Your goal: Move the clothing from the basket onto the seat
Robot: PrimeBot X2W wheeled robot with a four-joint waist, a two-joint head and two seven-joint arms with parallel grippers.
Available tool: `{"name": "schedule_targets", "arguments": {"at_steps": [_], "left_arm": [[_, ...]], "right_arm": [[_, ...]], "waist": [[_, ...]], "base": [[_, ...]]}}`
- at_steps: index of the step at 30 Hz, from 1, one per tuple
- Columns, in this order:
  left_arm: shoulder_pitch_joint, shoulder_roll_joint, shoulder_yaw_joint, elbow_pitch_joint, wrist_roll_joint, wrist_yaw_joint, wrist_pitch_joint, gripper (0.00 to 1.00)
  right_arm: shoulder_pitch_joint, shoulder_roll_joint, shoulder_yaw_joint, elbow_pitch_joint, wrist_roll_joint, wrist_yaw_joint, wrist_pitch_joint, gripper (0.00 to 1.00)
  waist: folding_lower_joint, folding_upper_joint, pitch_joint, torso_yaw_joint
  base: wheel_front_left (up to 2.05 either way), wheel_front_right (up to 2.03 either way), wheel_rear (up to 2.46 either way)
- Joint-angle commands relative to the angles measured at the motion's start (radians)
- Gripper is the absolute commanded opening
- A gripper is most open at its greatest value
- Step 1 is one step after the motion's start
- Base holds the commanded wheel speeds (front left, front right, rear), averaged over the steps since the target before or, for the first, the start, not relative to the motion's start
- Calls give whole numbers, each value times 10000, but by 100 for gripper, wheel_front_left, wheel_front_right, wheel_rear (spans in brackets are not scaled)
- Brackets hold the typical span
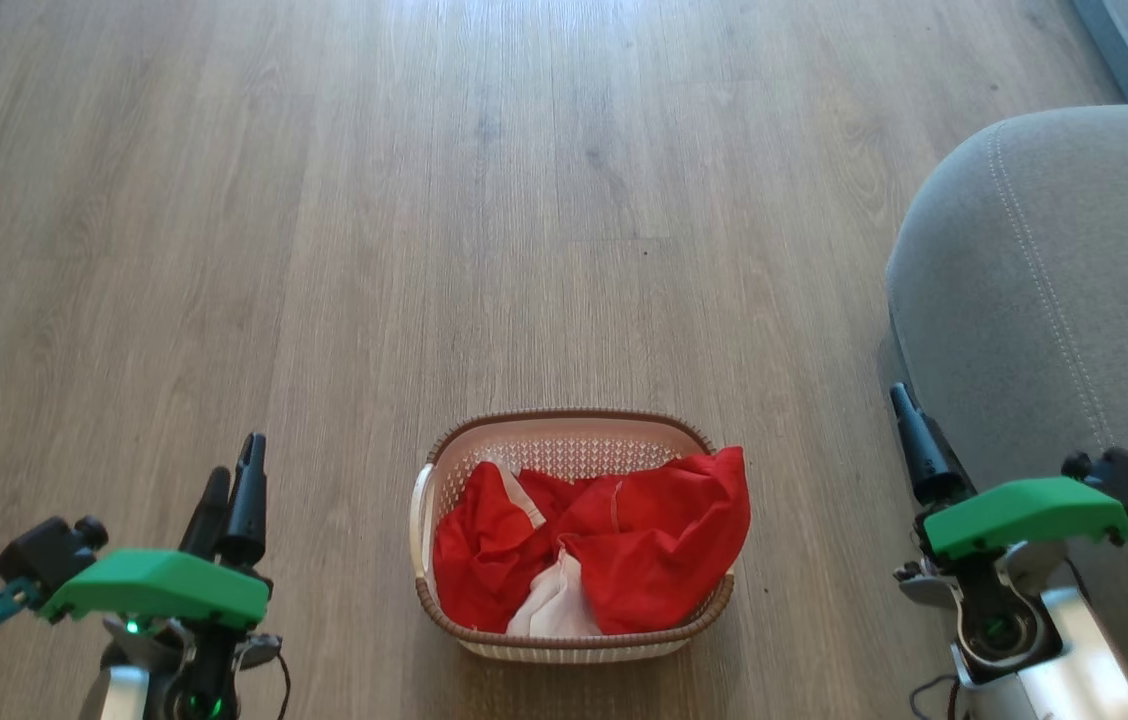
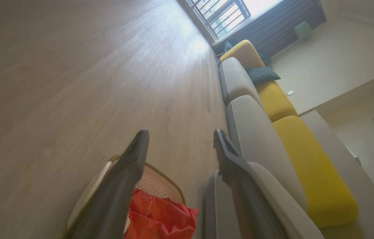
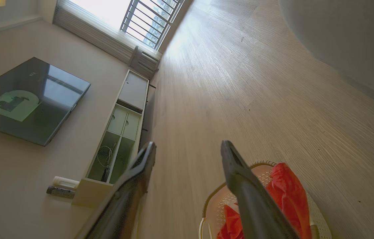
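The cream basket (image 1: 564, 418) with a brown rim stands on the wood floor in front of me, low in the head view. The red clothing (image 1: 624, 540) with white patches fills it and drapes over its right rim. To the right rises the light grey seat (image 1: 1054, 300) with its pale stitching. My left gripper (image 1: 236, 458) hovers open to the left of the basket, holding nothing. My right gripper (image 1: 909, 410) hovers open between the basket and the seat. The left wrist view looks past the left gripper (image 2: 181, 132) to the basket (image 2: 170, 181), clothing (image 2: 160, 215) and seat (image 2: 283, 199). The right gripper (image 3: 188, 144) is to the right of the basket (image 3: 213, 199) and clothing (image 3: 286, 192).
Bare wood floor (image 1: 424, 200) stretches ahead and to the left. The grey cushions run on beside yellow back cushions (image 2: 309, 166) toward a window. Across the room stand a low white cabinet (image 3: 120, 132) and a wall-mounted screen (image 3: 28, 99).
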Motion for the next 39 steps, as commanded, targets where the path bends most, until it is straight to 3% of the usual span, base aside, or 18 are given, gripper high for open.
{"name": "schedule_targets", "arguments": {"at_steps": [1, 39], "left_arm": [[-615, 219, 96, -353, 322, 32, -109, 100], [-1500, 623, -171, 10, 5188, 488, -1221, 100]], "right_arm": [[-696, -195, 145, -241, -267, 0, -152, 100], [-2477, -386, 1111, 1637, -4770, 0, -1273, 100]], "waist": [[-1, 0, 3, 1], [-1, 0, 74, -30]], "base": [[0, 0, 0], [0, 0, 0]]}}
